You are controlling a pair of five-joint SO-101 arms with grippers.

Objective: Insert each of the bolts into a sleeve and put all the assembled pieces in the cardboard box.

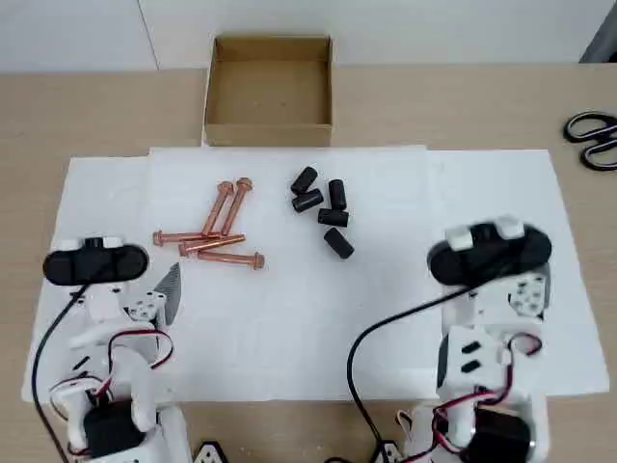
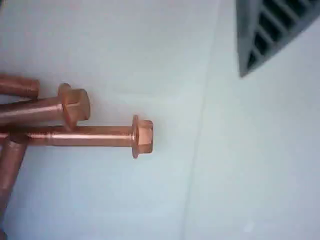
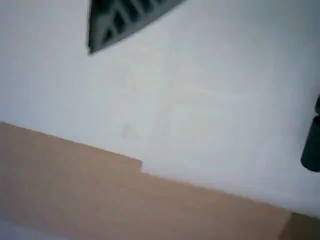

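Five copper-coloured metal bolts with flanged hex heads lie in a loose heap left of centre in the high view, some crossing each other, on a white sheet that covers most of the pale wooden table. Just to their right, near the centre of the frame, five short black cylindrical sleeves lie scattered close together, apart from the bolts. The open brown cardboard box sits at the top centre, beyond the sheet's far edge, with nothing in it. No bolt is in a sleeve yet, so the task looks unstarted.

The left gripper hangs at the lower left, near the heap. Its wrist view shows the nearest bolt lying flat with its head free of the others. The right gripper is at the lower right over bare sheet, with one sleeve at the edge of its wrist view. For either gripper I cannot tell whether the jaws are apart or together.

The bolts are probably rigid, smooth and fairly heavy for their size, so they are likely to roll or slip. A grip across the shank just behind the head should hold best and leave the tip free to enter a sleeve. The sleeves look light and round, so they are liable to roll or tip when nudged. Holding one across its middle would keep its bore clear. A pair of black-handled scissors lies at the right edge.
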